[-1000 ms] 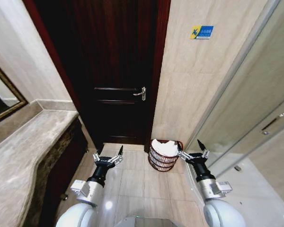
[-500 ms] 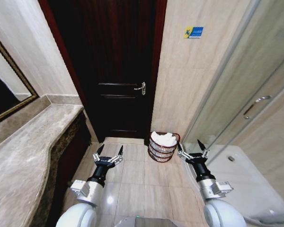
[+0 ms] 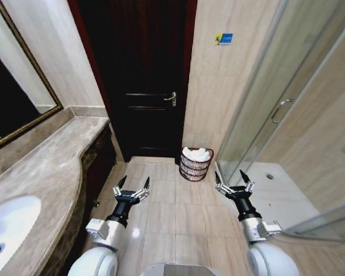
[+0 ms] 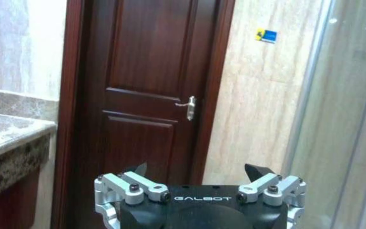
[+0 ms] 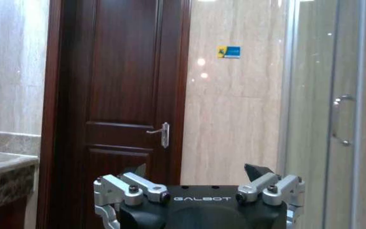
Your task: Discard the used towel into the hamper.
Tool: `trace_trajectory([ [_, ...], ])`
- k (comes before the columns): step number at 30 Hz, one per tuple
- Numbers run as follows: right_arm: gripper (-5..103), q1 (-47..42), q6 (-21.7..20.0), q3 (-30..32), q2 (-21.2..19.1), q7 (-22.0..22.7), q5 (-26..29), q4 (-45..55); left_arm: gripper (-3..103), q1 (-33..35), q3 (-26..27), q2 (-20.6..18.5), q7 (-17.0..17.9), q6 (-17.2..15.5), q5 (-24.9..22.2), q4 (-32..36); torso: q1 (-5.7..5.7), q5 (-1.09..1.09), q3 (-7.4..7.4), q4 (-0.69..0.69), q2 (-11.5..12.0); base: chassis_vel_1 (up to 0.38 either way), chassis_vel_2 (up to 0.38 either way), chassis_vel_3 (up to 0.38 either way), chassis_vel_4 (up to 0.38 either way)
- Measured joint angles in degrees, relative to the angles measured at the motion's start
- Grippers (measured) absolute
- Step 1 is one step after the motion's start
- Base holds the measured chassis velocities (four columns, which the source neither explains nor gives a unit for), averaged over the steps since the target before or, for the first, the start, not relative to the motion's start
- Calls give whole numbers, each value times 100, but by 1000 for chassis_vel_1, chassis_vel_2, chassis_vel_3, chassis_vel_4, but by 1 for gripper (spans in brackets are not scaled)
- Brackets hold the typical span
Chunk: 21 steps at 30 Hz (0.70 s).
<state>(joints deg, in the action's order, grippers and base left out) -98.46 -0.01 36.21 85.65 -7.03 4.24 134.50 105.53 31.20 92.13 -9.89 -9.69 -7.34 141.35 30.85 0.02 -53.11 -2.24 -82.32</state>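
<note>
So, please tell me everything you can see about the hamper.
The hamper is a small round basket of dark reddish-brown open-weave wire, narrowing toward its base. It stands upright on the tiled floor, in the corner by the dark door, close to the beige wall. A white towel fills its top and rises over the rim. Both grippers, left and right, are open, apart from it.
</note>
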Motion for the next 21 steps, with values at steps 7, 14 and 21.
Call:
trace_trajectory([
  [7, 100, 4, 0, 2, 0, 0, 0, 0, 100, -4, 0, 0, 0, 0, 0, 0, 11, -1, -5, 1, 5, 5, -36, -62, 28],
  [14, 100, 6, 0, 1, 0, 0, 0, -1, 100, -4, 0, 1, 0, 0, -1, 0, 16, -2, -6, 0, 6, -50, 54, 59, -41],
  [21, 100, 3, 0, 1, 0, 0, 0, -1, 100, -2, 0, 0, 0, 0, 0, 0, 5, -2, -2, 0, 4, 22, -10, -18, 5],
])
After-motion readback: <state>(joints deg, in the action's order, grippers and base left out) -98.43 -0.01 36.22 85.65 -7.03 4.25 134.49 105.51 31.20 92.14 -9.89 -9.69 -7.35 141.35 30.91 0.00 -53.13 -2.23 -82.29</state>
